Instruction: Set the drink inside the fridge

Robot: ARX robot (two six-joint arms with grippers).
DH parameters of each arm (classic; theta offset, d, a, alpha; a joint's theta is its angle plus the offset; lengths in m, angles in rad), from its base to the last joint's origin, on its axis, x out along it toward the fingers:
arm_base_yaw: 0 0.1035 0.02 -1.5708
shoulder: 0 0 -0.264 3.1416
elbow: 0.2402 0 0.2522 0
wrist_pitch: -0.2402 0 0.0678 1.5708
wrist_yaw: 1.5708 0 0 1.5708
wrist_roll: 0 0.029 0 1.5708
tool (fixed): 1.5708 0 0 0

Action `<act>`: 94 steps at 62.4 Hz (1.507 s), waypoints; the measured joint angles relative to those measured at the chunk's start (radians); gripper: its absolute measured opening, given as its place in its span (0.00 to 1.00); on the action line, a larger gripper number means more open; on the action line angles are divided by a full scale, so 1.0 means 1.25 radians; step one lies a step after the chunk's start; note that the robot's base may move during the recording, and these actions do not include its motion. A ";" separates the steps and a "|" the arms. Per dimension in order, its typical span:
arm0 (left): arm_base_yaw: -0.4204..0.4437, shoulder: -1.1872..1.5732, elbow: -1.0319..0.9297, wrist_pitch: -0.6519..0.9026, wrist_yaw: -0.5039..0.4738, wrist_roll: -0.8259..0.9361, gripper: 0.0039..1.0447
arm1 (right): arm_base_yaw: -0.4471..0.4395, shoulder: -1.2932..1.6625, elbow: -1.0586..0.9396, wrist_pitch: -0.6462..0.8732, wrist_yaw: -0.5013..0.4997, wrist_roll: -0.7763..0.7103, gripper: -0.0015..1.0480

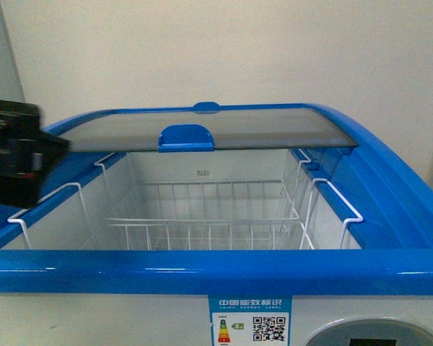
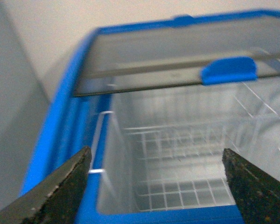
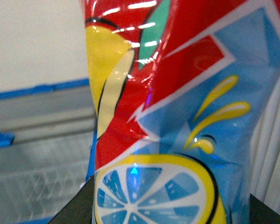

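Gripping the bottle (image 3: 177,116) between dark fingers that show at either side of it, the right end effector (image 3: 172,209) holds the drink so near its wrist camera that the creased red, blue and yellow lemon label fills the view. Behind the bottle lies the freezer (image 1: 202,270), so the drink seems to be beside the chest and not yet in it. The front view shows neither the bottle nor that arm.

The left end effector (image 2: 155,156) hangs over the freezer's left rim with its fingers spread wide and nothing between them. The glass lid (image 1: 224,128) is slid to the rear and covers the back of the opening, above the wire basket (image 1: 202,220).

The risks are probably these:
- The glossy, wrinkled label may let the bottle slip in the grip.
- A low approach could knock the bottle on the blue front rim.
- A reach too far back could strike the lid's edge or its blue handle (image 1: 186,138).
- A release from too high could leave the bottle toppling on the basket wires.
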State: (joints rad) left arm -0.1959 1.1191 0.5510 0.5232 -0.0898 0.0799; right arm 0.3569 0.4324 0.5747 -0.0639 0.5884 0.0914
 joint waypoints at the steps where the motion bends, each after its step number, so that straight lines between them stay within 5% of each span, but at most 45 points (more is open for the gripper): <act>1: 0.012 -0.036 -0.033 0.011 -0.010 -0.010 0.76 | -0.013 0.015 0.041 -0.093 -0.038 0.019 0.40; 4: 0.057 -0.144 -0.123 0.004 -0.005 -0.029 0.67 | -0.045 0.056 0.127 -0.274 -0.116 0.038 0.40; 9: 0.112 -0.281 -0.243 -0.002 0.038 -0.049 0.50 | -0.066 0.093 0.199 -0.412 -0.201 0.019 0.40; 24: 0.153 -0.387 -0.330 -0.021 0.072 -0.059 0.02 | -0.103 0.339 0.378 -0.346 -0.534 -0.286 0.40; 30: 0.153 -0.425 -0.352 -0.039 0.072 -0.060 0.02 | -0.106 0.496 0.437 -0.352 -0.615 -0.462 0.40; 56: 0.155 -0.558 -0.402 -0.122 0.072 -0.060 0.02 | -0.117 0.901 0.644 -0.349 -0.544 -1.018 0.40; 94: 0.155 -0.705 -0.429 -0.227 0.072 -0.061 0.02 | -0.038 1.161 0.815 -0.352 -0.539 -1.145 0.40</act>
State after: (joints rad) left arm -0.0025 0.2375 0.0143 0.2390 -0.0002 0.0032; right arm 0.3088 1.8835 1.5936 -0.5034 -0.0849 -1.3396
